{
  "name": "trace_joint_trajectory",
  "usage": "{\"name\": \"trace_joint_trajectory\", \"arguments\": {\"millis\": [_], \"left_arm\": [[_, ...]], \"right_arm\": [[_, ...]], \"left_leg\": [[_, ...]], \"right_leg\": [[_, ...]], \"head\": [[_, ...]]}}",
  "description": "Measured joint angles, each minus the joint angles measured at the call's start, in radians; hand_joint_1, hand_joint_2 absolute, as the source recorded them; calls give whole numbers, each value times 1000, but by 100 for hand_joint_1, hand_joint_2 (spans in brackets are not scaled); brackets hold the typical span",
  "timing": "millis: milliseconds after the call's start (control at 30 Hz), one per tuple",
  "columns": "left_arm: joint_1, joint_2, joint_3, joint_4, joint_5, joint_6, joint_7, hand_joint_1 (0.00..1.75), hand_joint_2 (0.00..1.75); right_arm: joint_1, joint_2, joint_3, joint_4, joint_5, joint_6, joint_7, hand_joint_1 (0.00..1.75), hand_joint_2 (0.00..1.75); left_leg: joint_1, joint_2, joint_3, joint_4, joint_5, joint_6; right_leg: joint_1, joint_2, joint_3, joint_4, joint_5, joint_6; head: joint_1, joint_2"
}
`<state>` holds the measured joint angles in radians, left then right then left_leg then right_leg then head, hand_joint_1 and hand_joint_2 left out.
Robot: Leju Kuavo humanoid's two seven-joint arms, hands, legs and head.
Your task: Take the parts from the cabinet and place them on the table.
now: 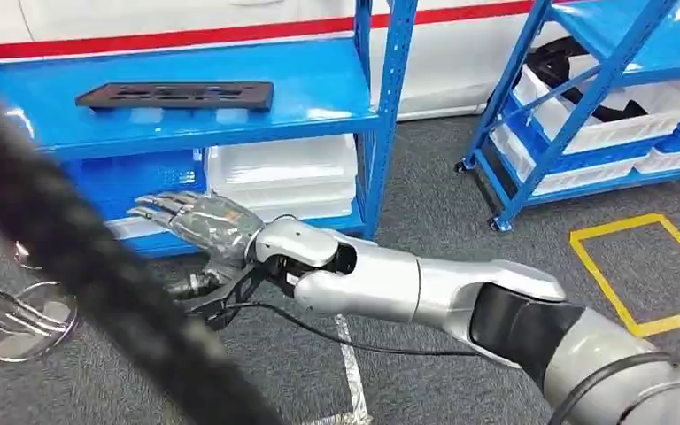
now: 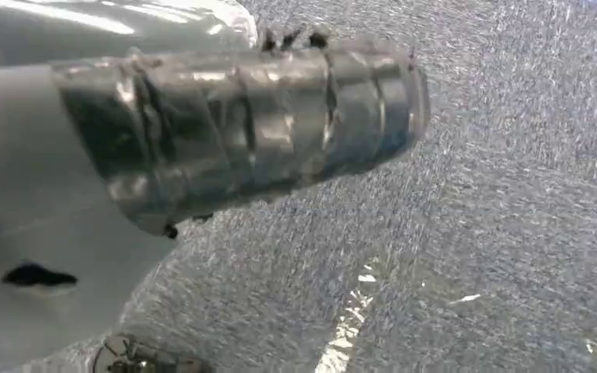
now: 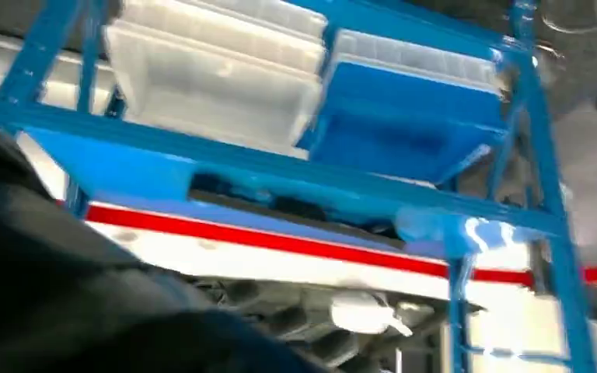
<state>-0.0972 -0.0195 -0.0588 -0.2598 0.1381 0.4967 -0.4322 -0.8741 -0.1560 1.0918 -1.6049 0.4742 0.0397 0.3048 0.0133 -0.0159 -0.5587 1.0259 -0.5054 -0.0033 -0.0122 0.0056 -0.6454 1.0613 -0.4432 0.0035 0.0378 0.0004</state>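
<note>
Blue painted steel makes up the cabinet, an open rack of slotted uprights and smooth, glossy shelves. On its upper shelf lies the part, a flat black rectangular plate with long cut-outs through it, matte against the shine of the shelf, lying alone and well apart from either hand. From the right wrist view the same part shows as a thin dark strip along the shelf edge.

Below that shelf sit a blue plastic bin with a ribbed front and, just beside it, stacked white plastic trays with rounded corners.

The right hand reaches across in front of the lower shelf, its silvery, faceted fingers stretched out flat and apart, holding nothing. Its polished silver forearm has rounded shells, with a thin black cable looping under the wrist.

The left hand shows close up in its wrist view as a grey ribbed cover over coarse grey carpet; I cannot tell how its fingers lie or whether it holds anything.

A second blue rack stands off to the right, carrying white bins with dark pieces in them. Yellow tape marks a square outline on the carpet. A thick black woven tube crosses the near left, blurred.
</note>
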Motion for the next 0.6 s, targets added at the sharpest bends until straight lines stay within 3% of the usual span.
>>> {"name": "trace_joint_trajectory", "arguments": {"millis": [67, 100, 167, 200, 233, 267, 300, 333, 367, 400, 433, 500, 567, 600], "left_arm": [[1, 2, 0, 0, 1, 0, 0, 0, 0], [-1, 0, -1, 0, 1, 0, 0, 0, 0], [-3, 0, -1, 0, 2, 0, 0, 0, 0], [0, 0, -2, 0, 3, 0, 0, 0, 0], [2, 0, -2, 0, 5, 1, 0, 0, 0], [6, 0, -2, 0, 5, 2, 0, 0, 0], [7, 0, -2, 0, 5, 2, 0, 0, 0], [8, 0, -2, 0, 5, 2, 0, 0, 0], [7, 0, -2, 0, 5, 3, 0, 0, 0], [7, 0, -2, 0, 5, 3, 0, 0, 0], [7, 1, -2, 1, 7, 3, 0, 0, 0], [7, 1, -2, 1, 7, 4, 0, 0, 0], [4, 1, -3, 1, 8, 5, 0, 0, 0], [8, 1, -3, 1, 8, 5, -1, 0, 0]], "right_arm": [[-1, 3, -4, -2, 1, 1, 0, 0, 0], [-3, 5, -5, -2, 2, 1, -1, 0, 0], [-3, 6, -5, -2, 2, 2, -1, 0, 0], [0, 6, -5, -2, 2, 3, 0, 0, 0], [2, 6, -5, -1, 2, 3, 0, 0, 0], [2, 6, -5, -1, 2, 3, 0, 0, 0], [2, 7, -5, -1, 2, 3, 0, 0, 0], [2, 7, -5, -1, 2, 3, 0, 0, 0], [1, 7, -5, -1, 3, 5, 0, 0, 0], [1, 7, -5, -1, 5, 5, 0, 0, 0], [1, 6, -5, 0, 9, 6, 0, 0, 0], [2, 8, -5, 0, 13, 9, 1, 0, 0], [0, 8, -6, -2, 14, 8, 2, 0, 0], [1, 8, -8, -3, 14, 8, 2, 0, 0]], "left_leg": [[2, 4, 1, 15, -15, -9], [1, 7, -23, 65, -32, -13], [4, 9, -121, 223, -75, -22], [4, 10, -170, 288, -82, -24], [4, 10, -199, 309, -68, -23], [4, 10, -204, 297, -43, -21], [3, 10, -201, 269, -12, -18], [2, 10, -185, 209, 39, -12], [0, 10, -156, 120, 102, -5], [-4, 10, -136, 42, 143, 4], [-14, 10, -118, 54, 130, 9], [-20, 9, -108, 21, 112, 20], [-16, 11, -94, -4, 96, 34], [-5, 12, -81, -20, 96, 34]], "right_leg": [[-11, 0, 24, -15, -5, -12], [-12, -4, 36, -18, -10, -19], [-10, -6, 52, -19, -24, -23], [-8, -6, 61, -19, -33, -24], [-7, -5, 71, -19, -41, -24], [-7, -3, 80, -19, -47, -24], [-7, -2, 89, -19, -53, -24], [-6, -1, 102, -19, -62, -23], [-6, -1, 118, -19, -73, -21], [-6, -1, 133, -20, -84, -18], [0, -1, 130, -27, -90, -12], [-4, 0, 135, -32, -91, -3], [1, -2, 142, -49, -95, 7], [-2, -4, 140, -44, -107, 12]], "head": [[0, 0], [-2, 0], [-2, 0], [-1, 0], [-1, 0], [-1, 0], [-1, 0], [-1, 0], [-1, 0], [-1, 0], [-1, 0], [-3, 0], [-3, 0], [0, 0]]}}
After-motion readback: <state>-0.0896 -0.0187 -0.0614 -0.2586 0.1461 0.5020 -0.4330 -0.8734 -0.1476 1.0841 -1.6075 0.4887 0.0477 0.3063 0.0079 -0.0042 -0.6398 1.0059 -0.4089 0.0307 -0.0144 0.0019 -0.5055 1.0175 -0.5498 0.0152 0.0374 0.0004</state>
